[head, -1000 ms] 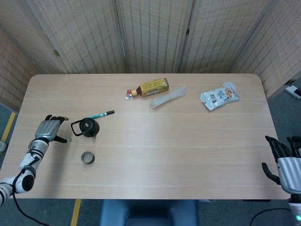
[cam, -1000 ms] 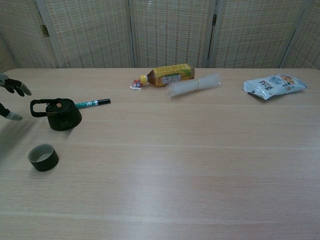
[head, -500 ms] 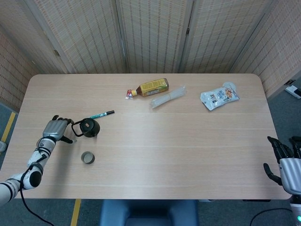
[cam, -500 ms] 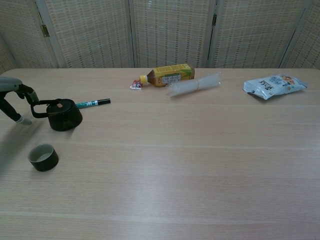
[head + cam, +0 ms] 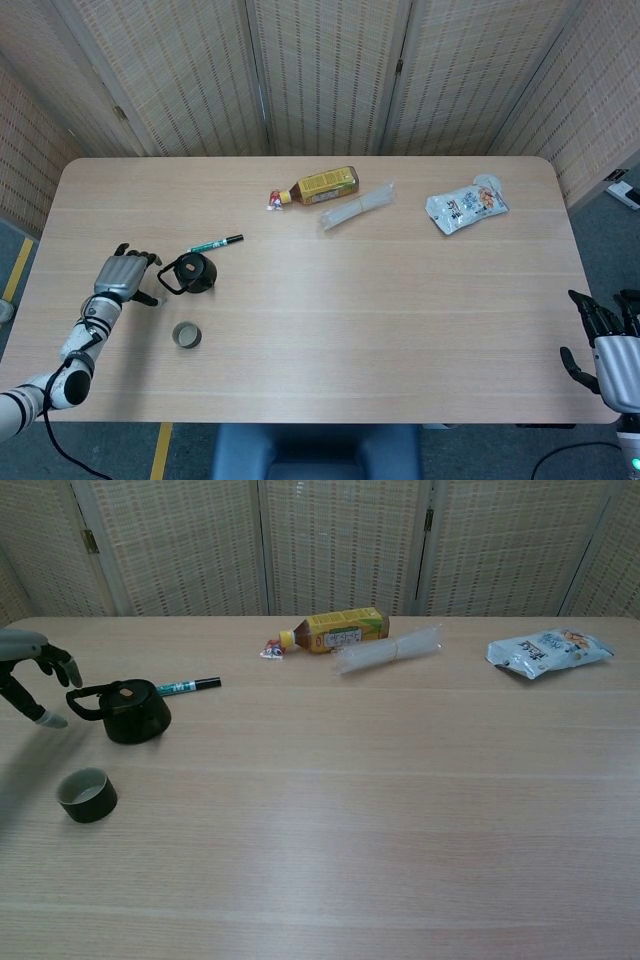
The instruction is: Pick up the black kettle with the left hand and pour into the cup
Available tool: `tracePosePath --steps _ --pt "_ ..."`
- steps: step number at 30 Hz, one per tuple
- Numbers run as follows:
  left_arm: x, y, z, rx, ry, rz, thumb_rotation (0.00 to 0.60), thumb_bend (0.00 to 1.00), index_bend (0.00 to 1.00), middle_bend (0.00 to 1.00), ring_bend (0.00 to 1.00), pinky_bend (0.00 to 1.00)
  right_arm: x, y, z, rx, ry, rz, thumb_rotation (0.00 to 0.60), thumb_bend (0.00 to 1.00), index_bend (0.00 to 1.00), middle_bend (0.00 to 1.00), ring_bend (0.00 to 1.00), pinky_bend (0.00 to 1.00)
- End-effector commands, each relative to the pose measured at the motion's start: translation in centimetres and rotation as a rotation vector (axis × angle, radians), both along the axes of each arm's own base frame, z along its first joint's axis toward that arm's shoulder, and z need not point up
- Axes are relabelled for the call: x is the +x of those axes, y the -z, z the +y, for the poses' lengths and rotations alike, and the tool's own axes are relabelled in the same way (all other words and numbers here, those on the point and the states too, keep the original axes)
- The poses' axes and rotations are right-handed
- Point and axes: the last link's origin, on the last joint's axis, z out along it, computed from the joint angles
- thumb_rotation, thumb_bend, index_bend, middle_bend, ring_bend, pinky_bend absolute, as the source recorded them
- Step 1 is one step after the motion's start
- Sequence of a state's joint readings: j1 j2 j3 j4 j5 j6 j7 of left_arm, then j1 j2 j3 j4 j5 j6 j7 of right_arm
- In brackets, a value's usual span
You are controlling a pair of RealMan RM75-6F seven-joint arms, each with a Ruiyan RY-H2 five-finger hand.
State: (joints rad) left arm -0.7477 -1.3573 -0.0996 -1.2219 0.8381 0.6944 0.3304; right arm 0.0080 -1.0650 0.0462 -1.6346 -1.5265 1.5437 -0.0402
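Observation:
The black kettle [image 5: 193, 272] [image 5: 137, 711] stands upright at the table's left, its loop handle [image 5: 84, 701] pointing left. My left hand [image 5: 125, 278] [image 5: 30, 674] is just left of that handle with its fingers spread; fingertips sit above the loop and the thumb below it. Nothing is gripped, and I cannot tell whether it touches the handle. The small dark cup [image 5: 186, 335] [image 5: 87, 793] stands upright in front of the kettle, apart from it. My right hand [image 5: 610, 350] hangs open off the table's right front corner.
A green pen [image 5: 215, 243] [image 5: 185, 687] lies right behind the kettle. Further back lie a yellow bottle [image 5: 320, 185] [image 5: 335, 630], a clear plastic roll [image 5: 357, 205] [image 5: 388, 650] and a snack bag [image 5: 466, 204] [image 5: 548, 650]. Woven screens stand behind the table.
My left hand moved right, up to the kettle's handle. The kettle shifted a little to the right and its handle turned slightly. The right hand stayed put.

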Motion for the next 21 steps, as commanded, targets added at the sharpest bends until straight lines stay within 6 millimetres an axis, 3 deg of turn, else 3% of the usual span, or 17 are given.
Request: tracePosePath --steps 1,12,21 --pt "0.4 -0.6 -0.1 0.053 0.040 -0.034 0.462 0.20 0.27 0.31 0.23 0.00 -0.1 0.0 0.0 0.000 0.006 0.001 0.600 0.39 0.06 0.18 0.23 0.05" --pt "1.4 -0.9 -2.3 0.049 0.310 -0.118 0.458 0.20 0.36 0.38 0.30 0.00 0.3 -0.6 -0.5 -0.003 0.027 0.015 0.600 0.39 0.06 0.24 0.26 0.07" --pt "1.5 0.2 -2.9 -0.031 0.369 -0.117 0.458 0.20 0.39 0.40 0.31 0.00 0.8 -1.1 -0.7 -0.003 0.039 0.026 0.600 0.39 0.06 0.24 0.26 0.07"
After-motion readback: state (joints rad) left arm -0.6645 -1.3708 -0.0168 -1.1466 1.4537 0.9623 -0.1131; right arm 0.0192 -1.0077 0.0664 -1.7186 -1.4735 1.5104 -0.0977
